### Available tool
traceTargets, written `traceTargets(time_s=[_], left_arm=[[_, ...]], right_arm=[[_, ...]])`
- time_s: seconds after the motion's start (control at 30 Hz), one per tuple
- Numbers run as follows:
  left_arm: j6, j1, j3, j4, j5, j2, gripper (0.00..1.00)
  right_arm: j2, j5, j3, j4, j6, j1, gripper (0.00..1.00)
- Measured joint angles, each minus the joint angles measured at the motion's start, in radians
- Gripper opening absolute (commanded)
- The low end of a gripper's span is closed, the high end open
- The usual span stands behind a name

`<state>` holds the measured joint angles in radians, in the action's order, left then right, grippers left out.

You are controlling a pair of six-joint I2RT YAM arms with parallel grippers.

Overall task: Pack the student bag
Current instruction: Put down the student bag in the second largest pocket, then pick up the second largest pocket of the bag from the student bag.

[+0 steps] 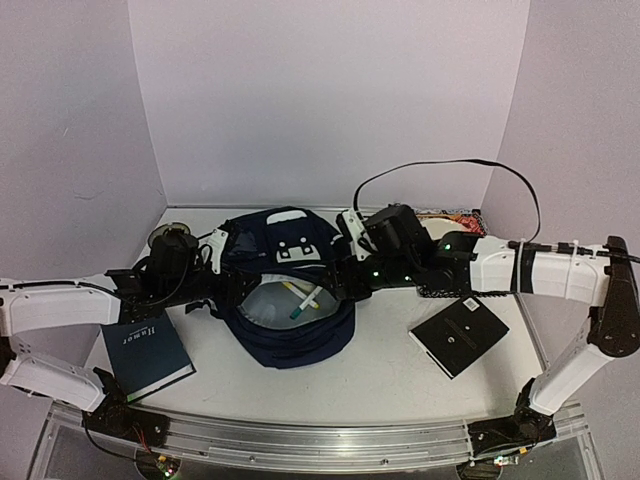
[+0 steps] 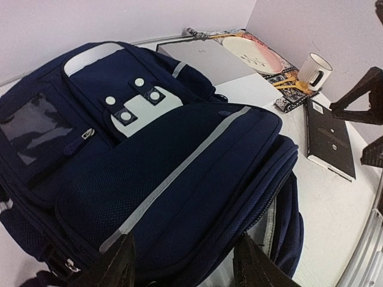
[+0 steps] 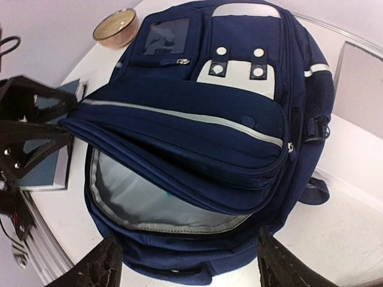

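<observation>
The student bag (image 1: 290,335) lies in the middle of the table, navy with white trim, and its main compartment gapes to show grey lining (image 3: 137,200). Two pens (image 1: 303,298) lie inside. My left gripper (image 2: 188,269) is open at the bag's left side, and the front flap (image 2: 179,179) runs between its spread fingers. My right gripper (image 3: 188,269) is open wide at the bag's right side, its fingers held clear of the bag with nothing between them. In the top view the left gripper (image 1: 225,290) and right gripper (image 1: 342,280) flank the opening.
A dark blue hardcover book (image 1: 148,357) lies front left, and a black notebook (image 1: 460,337) front right. A bowl (image 3: 116,27) stands back left. A flat grey slab (image 2: 203,57), a plate (image 2: 257,51) on a patterned mat and a mug (image 2: 314,70) sit at the back right.
</observation>
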<state>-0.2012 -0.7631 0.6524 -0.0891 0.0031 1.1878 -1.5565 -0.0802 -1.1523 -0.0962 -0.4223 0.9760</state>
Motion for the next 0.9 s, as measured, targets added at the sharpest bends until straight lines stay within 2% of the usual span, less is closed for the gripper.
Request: traceTargets(time_s=[0.23,0.37,0.47,0.7,0.9], left_arm=[[-0.09,0.002,-0.017,0.004,-0.036,-0.074,0.83],[-0.13,0.018,-0.023,-0.006,-0.039,-0.127,0.86],[-0.17,0.074,-0.051,-0.025,-0.023,-0.146,0.86],[-0.25,0.288,-0.144,-0.034,0.039,-0.12,0.8],[-0.264,0.331,-0.148,-0.036,0.094,-0.006,0.73]], right_arm=[[-0.11,0.062,-0.153,0.03,0.098,0.0,0.83],[-0.193,0.102,-0.243,0.064,0.136,0.0,0.86],[-0.265,0.125,-0.327,0.093,0.162,0.0,0.88],[-0.407,0.148,-0.515,0.177,0.198,0.011,0.89],[-0.542,0.108,-0.647,0.26,0.239,0.046,0.9]])
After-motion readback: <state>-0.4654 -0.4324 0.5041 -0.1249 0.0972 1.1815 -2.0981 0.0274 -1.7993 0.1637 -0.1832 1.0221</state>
